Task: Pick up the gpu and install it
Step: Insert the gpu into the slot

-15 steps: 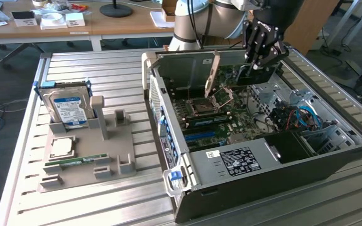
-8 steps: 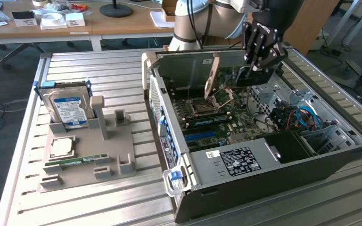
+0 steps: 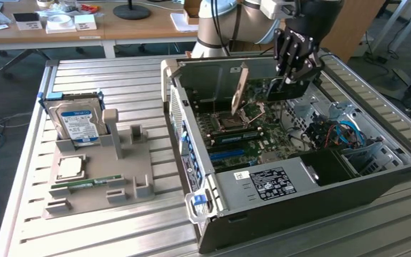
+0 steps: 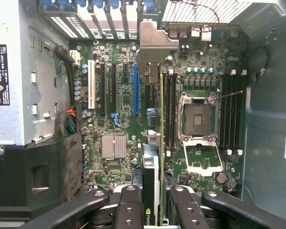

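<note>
Gripper fingers (image 4: 131, 210) sit right up against the wrist lens, black and dotted with screw holes. Between them is the gpu (image 4: 151, 181), seen edge-on as a slim line beside a black block with a green logo. So the gripper (image 4: 158, 210) is closed down to a narrow gap, pinching the card from both faces. The card's silver bracket (image 4: 155, 45) sticks out at the far end, toward the case's rear slots. Beneath it lies the motherboard (image 4: 114, 119), and the card's edge runs between the blue slot (image 4: 136, 90) and the open CPU socket (image 4: 199, 119). Whether its lower edge touches the board, I can't tell.

Over to the exterior view: the arm (image 3: 220, 21) reaches down into the open computer case (image 3: 298, 214), which lies on its side on the slatted metal table (image 3: 91, 75). The gripper (image 3: 290, 85) is inside the case, above the board. The gpu's end bracket shows as a tan strip standing nearly upright, slightly tilted, a little way from the fingers on the exterior view's left. Further to that side, apart from the case, a grey fixture (image 3: 137, 166) holds three parts. A hard drive (image 3: 77, 120) with a blue-white label stands upright, a square processor chip (image 3: 70, 167) lies flat, and there's a narrow green memory stick (image 3: 88, 184).
</note>
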`<action>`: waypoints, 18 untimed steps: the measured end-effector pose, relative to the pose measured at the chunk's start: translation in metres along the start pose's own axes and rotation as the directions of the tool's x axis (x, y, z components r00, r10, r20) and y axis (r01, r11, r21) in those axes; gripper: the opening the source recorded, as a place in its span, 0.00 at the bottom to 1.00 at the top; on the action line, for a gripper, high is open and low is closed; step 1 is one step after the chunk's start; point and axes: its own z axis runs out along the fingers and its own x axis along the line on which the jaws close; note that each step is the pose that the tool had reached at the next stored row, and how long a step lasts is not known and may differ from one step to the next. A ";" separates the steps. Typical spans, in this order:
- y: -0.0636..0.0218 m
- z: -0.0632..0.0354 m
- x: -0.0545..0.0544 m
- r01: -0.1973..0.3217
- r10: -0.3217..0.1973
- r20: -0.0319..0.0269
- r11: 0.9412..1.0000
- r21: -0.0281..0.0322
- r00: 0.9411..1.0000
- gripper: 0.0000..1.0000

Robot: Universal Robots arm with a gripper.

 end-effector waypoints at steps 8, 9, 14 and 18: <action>0.0001 0.0061 0.000 0.000 0.000 0.000 1.000 -0.001 1.000 0.27; 0.0001 0.0069 0.000 0.000 0.000 0.000 1.000 -0.001 1.000 0.27; 0.0001 0.0093 0.000 0.000 0.000 0.000 1.000 -0.001 1.000 0.27; 0.0001 0.0097 0.000 0.000 0.000 0.000 1.000 -0.001 1.000 0.27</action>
